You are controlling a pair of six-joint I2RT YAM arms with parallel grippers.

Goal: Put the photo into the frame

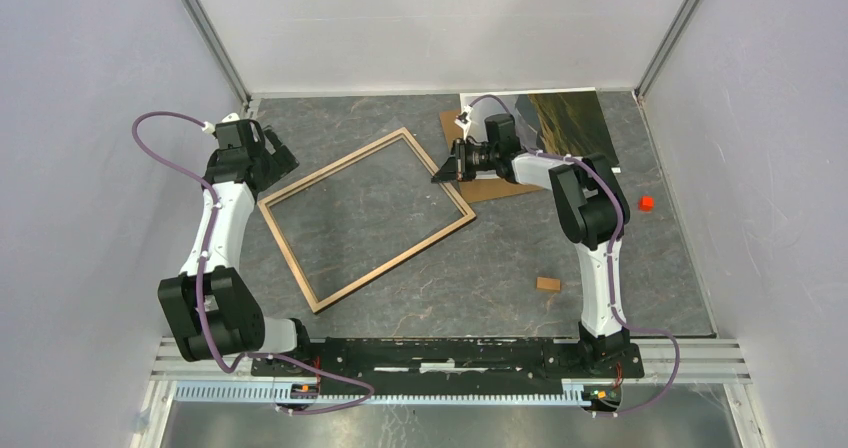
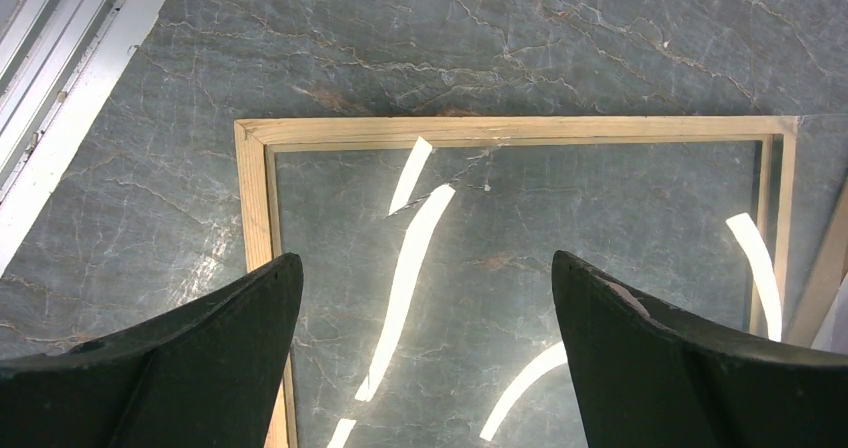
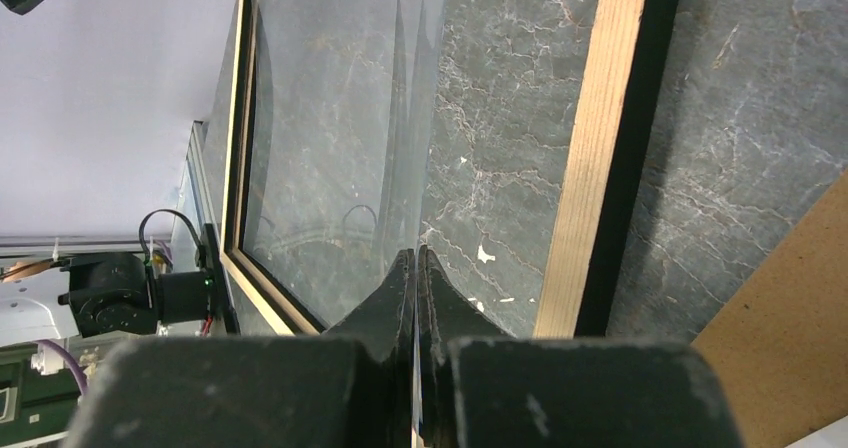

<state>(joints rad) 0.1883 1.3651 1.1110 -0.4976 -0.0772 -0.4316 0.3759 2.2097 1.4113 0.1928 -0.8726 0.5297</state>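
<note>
The frame (image 1: pixel 365 218) lies flat mid-table, light wood face up; it also shows in the left wrist view (image 2: pixel 500 128) and the right wrist view (image 3: pixel 595 148). My right gripper (image 1: pixel 445 168) is shut (image 3: pixel 416 258) on the edge of the clear pane (image 3: pixel 340 118) at the frame's far right side; the pane looks tilted up from the frame. My left gripper (image 1: pixel 275 158) is open and empty (image 2: pixel 425 298) above the frame's left corner. The photo (image 1: pixel 570 118) lies at the back right, partly hidden by the right arm.
The brown backing board (image 1: pixel 480 188) lies under the right wrist, next to the frame; it also shows in the right wrist view (image 3: pixel 790 318). A small red cube (image 1: pixel 646 204) and a small brown block (image 1: pixel 547 284) lie at the right. Walls enclose the table.
</note>
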